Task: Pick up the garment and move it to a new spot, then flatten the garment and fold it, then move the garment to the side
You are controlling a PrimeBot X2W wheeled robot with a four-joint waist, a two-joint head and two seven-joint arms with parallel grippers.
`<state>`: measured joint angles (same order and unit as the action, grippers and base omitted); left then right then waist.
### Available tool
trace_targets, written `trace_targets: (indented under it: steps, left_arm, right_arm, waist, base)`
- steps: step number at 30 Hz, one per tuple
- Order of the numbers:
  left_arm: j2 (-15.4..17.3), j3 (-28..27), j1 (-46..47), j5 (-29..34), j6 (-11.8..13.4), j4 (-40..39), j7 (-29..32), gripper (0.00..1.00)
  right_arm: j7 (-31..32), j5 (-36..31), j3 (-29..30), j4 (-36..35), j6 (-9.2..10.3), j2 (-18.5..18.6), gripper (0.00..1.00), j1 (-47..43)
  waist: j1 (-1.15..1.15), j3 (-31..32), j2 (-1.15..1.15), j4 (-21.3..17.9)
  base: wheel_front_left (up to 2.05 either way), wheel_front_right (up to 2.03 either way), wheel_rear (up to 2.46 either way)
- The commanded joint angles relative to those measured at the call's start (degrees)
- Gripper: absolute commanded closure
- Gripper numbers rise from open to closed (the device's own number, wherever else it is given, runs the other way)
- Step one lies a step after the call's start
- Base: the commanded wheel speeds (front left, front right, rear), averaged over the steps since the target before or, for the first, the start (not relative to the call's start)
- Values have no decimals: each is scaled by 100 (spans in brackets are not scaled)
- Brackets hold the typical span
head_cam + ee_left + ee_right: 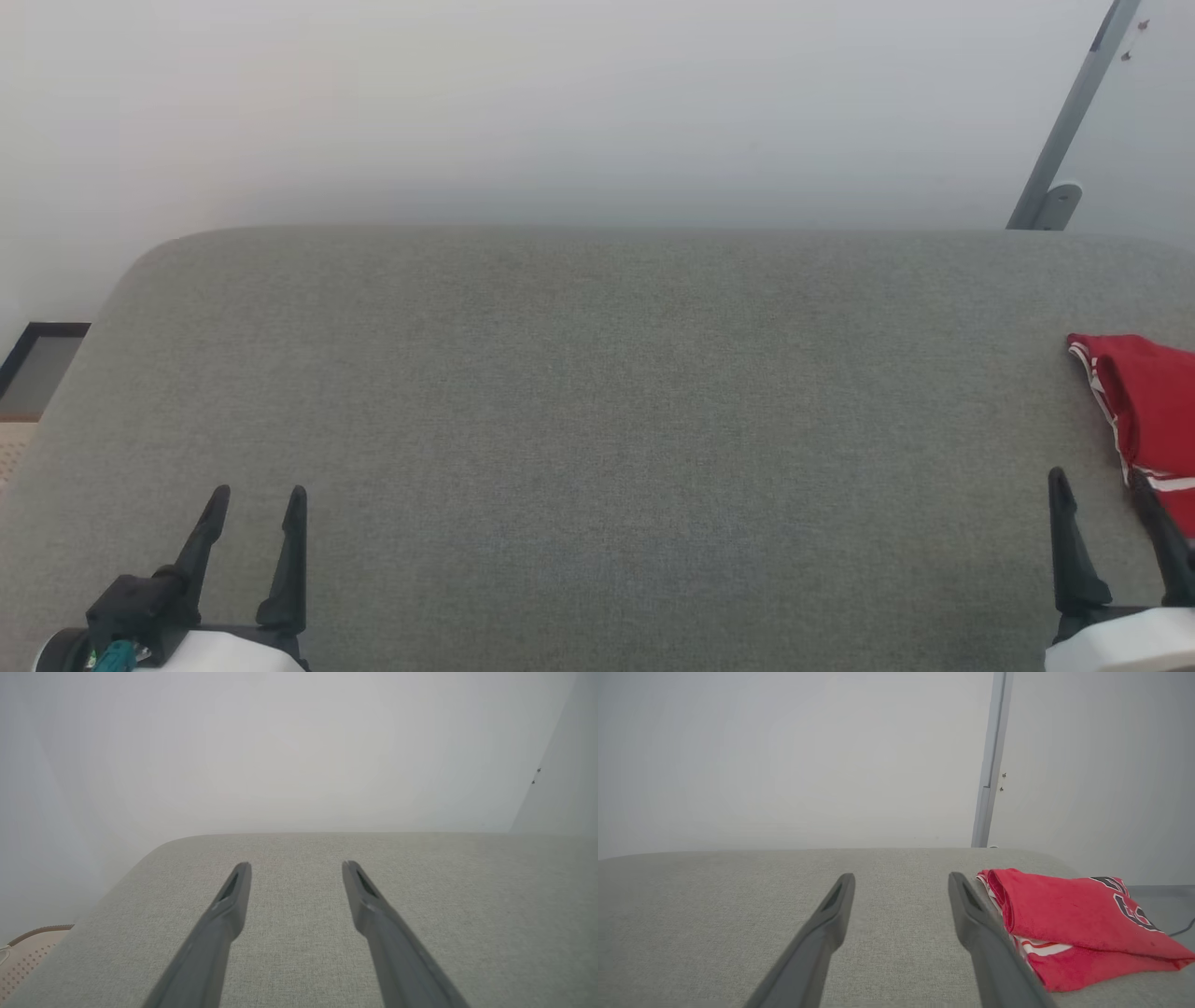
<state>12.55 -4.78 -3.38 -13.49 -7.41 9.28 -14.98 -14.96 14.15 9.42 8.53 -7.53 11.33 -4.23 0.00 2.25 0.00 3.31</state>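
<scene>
The garment [1153, 411] is a red shirt with red-and-white striped trim, lying folded at the right edge of the grey fabric surface [597, 411]. In the right wrist view the garment [1069, 919] shows dark lettering on its far right part. My right gripper [1100, 481] is open at the lower right, its right finger overlapping the garment's near edge in the head view. In its own view the right gripper [901, 879] has nothing between its fingers. My left gripper [257, 499] stands open at the lower left, far from the garment; the left gripper [295, 868] is empty.
A pale wall rises behind the surface. A grey slanted pole [1064, 131] stands at the back right. At the far left, past the surface's rounded corner, lies a dark-framed panel [37, 369] on the floor. A beige perforated object [28, 952] sits low left.
</scene>
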Motion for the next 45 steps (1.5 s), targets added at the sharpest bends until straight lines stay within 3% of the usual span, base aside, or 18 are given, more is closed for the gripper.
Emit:
trace_targets:
  steps: [1, 20, 21, 26, 45]
  left_arm:
    - [-5, -24, -58, 42, -6, -35, -25, 0]
    - [-80, 54, -124, 30, -6, -91, -25, 0]
    - [-71, 68, -122, 27, -6, -92, -25, 100]
    - [-202, 102, -180, -10, 0, 157, 38, 100]
    - [-386, 25, 121, -1944, -2, 227, 561, 100]
  right_arm:
    - [-27, -30, 11, -30, 10, -23, 0, -39]
    - [-27, -46, -10, 7, 9, -19, 0, -22]
    - [-27, -35, -15, 8, 9, -19, 100, -19]
    - [51, -17, -15, 237, -1, -144, 100, -85]
    - [572, 1909, -78, 306, 0, -313, 100, 208]
  waist:
    - [0, 0, 0, -6]
    - [0, 20, 0, 3]
    - [0, 21, 0, 3]
    - [0, 19, 0, 1]
    - [0, -21, 0, -49]
  base:
    - [0, 0, 0]
    - [0, 0, 0]
    - [0, 0, 0]
    - [0, 0, 0]
    - [0, 0, 0]
